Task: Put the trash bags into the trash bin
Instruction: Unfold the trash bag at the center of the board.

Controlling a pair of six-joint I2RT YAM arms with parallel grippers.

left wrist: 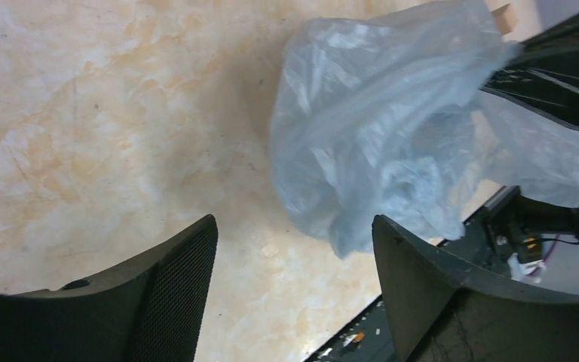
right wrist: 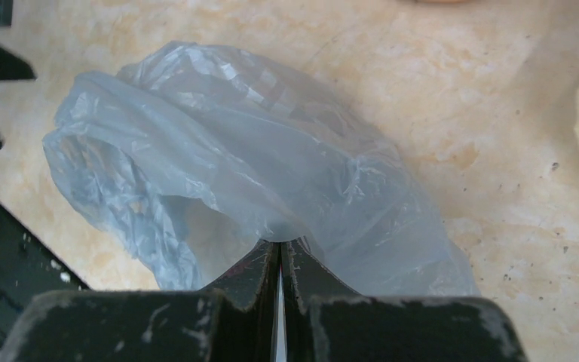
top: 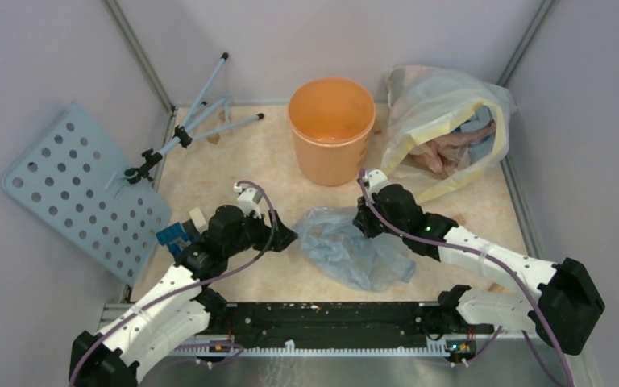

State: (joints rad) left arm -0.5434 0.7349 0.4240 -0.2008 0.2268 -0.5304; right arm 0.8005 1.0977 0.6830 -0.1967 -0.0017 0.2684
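Close under the left wrist camera, the left gripper [left wrist: 294, 223] has its two dark fingers spread wide with nothing between them. It hovers over the marbled table [top: 234, 165], with the crumpled edge of the trash bag [left wrist: 377, 128] just beyond its fingertips. From above, this gripper [top: 287, 235] points at the bag's left side, very near it, though I cannot tell whether they touch.

The trash bag [top: 355, 250] hangs in loose grey-blue folds over the table between the two arms, near the front edge. Its upper corner is drawn up toward the right gripper [top: 363, 218]. In the right wrist view that gripper [right wrist: 279, 245] has its jaws pressed together on a fold of the thin film, and the rest of the bag [right wrist: 256, 158] billows out in front.

Behind the bag, well apart from it, the orange trash bin [top: 330, 161] stands upright with no bag inside that I can see. To its right slumps a big clear bag with yellow edges [top: 435, 113].

By my reading the task is at an early stage. The bag is gripped on one side only, so carrying it to the bin and dropping it in are both left to do.
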